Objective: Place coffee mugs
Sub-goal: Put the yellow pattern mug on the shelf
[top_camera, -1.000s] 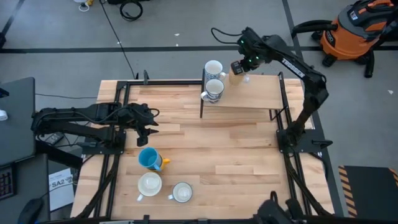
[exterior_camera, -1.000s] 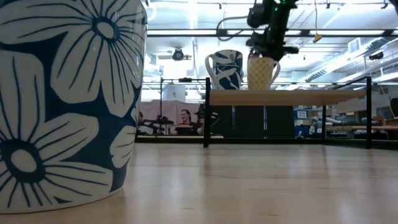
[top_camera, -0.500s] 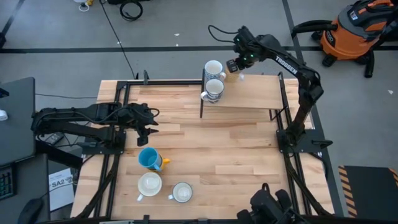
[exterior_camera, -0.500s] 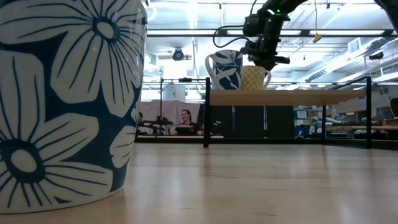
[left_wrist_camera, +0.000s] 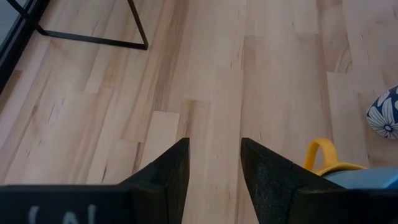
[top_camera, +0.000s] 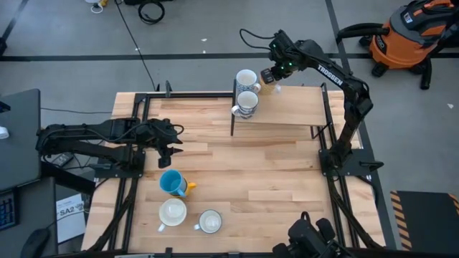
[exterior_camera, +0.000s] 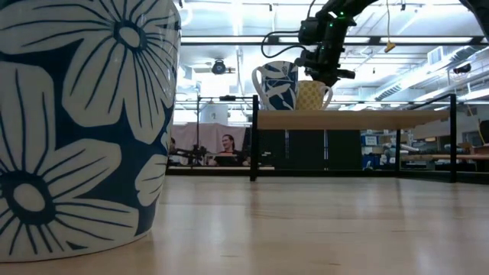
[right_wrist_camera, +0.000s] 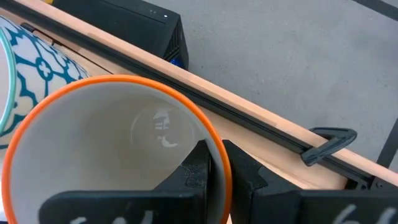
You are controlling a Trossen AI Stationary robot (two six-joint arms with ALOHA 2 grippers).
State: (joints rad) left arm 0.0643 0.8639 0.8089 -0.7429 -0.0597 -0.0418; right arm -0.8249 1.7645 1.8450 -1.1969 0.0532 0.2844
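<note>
**Tucking the tan mug in beside the white one**

Easing the tan mug (exterior_camera: 312, 95) down and a little closer to the white one over the last second, then holding steady there.

Leaving the flowered mug (exterior_camera: 76, 122) at the near end of the table (top_camera: 272, 179), close against the low camera, waiting its turn. Leaving the blue mug (top_camera: 171, 182) a little farther in, blue handle out. Hanging the left claw (top_camera: 167, 156) spread and empty over bare wood just beyond it, probably poised for the next pick.

Filling the raised shelf (top_camera: 301, 107) from its left end, patterned mug (top_camera: 246, 102) in front and white mug (top_camera: 246, 79) behind, saving room along the board. Pinching the tan mug's thin wall with the right claw (right_wrist_camera: 214, 152), one finger inside the orange rim and one outside, keeping it upright. Seemingly resting it on the board just beside the white mug, not yet letting go.
</note>
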